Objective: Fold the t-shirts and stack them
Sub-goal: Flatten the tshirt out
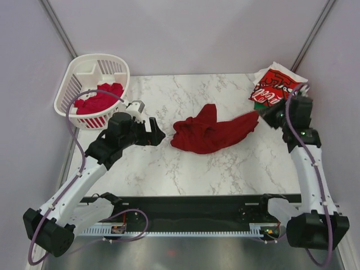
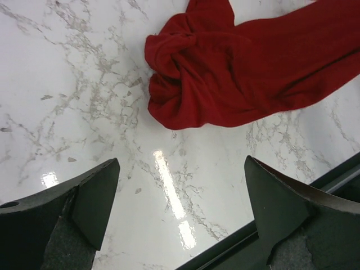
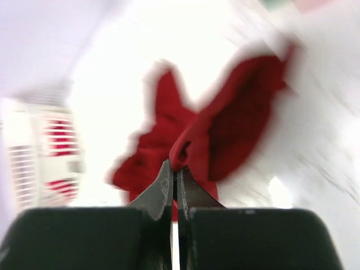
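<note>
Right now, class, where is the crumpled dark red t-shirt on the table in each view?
Top view: dark red t-shirt mid-table, slightly right.
Left wrist view: upper right.
Right wrist view: centre, blurred, above the right claw.
Shared landmark: marble table.

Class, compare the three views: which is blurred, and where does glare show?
Right wrist view: heavily blurred, the dark red t-shirt smeared, only the jaws sharp. Left wrist view: sharp, glare streaks on the marble table. Top view: sharp, evenly lit.
</note>
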Available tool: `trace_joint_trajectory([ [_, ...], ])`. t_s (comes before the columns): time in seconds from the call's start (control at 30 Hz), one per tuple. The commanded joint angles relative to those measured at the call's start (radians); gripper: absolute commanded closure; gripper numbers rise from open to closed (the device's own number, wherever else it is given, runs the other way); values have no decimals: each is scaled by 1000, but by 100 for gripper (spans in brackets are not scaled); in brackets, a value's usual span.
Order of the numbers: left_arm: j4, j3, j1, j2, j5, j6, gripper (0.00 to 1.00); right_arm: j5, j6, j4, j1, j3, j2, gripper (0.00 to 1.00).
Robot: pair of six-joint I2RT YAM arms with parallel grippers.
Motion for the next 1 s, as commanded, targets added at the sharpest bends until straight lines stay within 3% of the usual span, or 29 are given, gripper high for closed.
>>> trace_joint_trajectory([
  [0.0,-40,27,0,-39,-91,104,0,7,0,-176,41,404,-18,100],
  [0.03,-39,21,0,-39,-100,110,0,2,-6,-189,50,460,2,97],
  [0.07,-40,13,0,-39,-113,109,0,-13,-14,-192,55,498,22,84],
  [0.1,-40,12,0,-36,-114,106,0,-21,-44,-200,54,543,70,49],
  [0.13,-39,10,0,-30,-110,97,0,-19,-60,-218,54,555,105,3],
  [0.23,-40,12,0,-7,-94,84,0,-5,-117,-287,54,556,211,2],
  [0.37,-39,3,0,5,-102,84,0,36,-108,-165,54,317,143,2],
  [0.53,-39,7,0,25,-103,86,0,21,-123,-85,60,218,153,2],
  [0.77,-39,3,2,30,-108,86,0,-18,-63,13,219,-11,112,2],
  [0.97,-39,7,2,44,-94,86,0,-28,32,208,371,-194,156,18],
])
